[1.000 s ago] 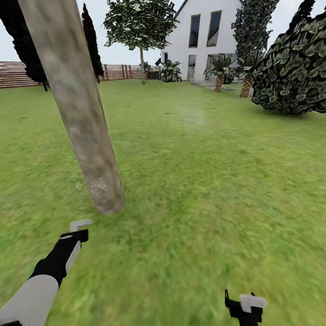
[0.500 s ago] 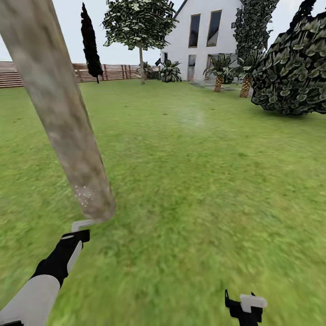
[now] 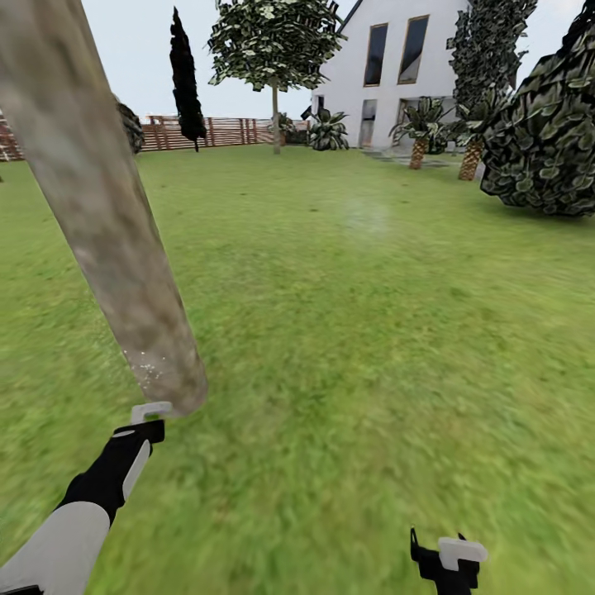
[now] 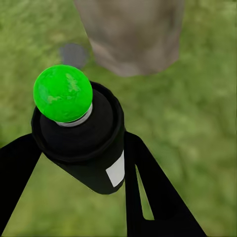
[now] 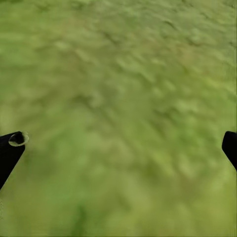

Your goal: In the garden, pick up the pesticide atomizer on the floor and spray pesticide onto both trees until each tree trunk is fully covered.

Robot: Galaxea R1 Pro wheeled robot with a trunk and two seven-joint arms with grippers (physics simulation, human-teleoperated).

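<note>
No writing can be read anywhere; the only label-like mark is a blank white patch on the side of the black cylindrical pesticide atomizer (image 4: 81, 143), whose rounded tip here shows bright green. My left gripper (image 4: 79, 163) has its black fingers closed against the can's two sides, holding it with the tip aimed at the foot of the thick, pale grey-brown mottled tree trunk (image 3: 107, 223), which leans across the lawn just ahead of that hand. A scatter of tiny whitish pesticide specks (image 3: 149, 372) sits low on the trunk's near side. My right gripper (image 5: 118, 148) hangs spread wide over bare green grass (image 3: 372, 347), gripping nothing. Far off stand a brown slatted wooden fence (image 3: 223, 130) and a white house (image 3: 388, 66).
</note>
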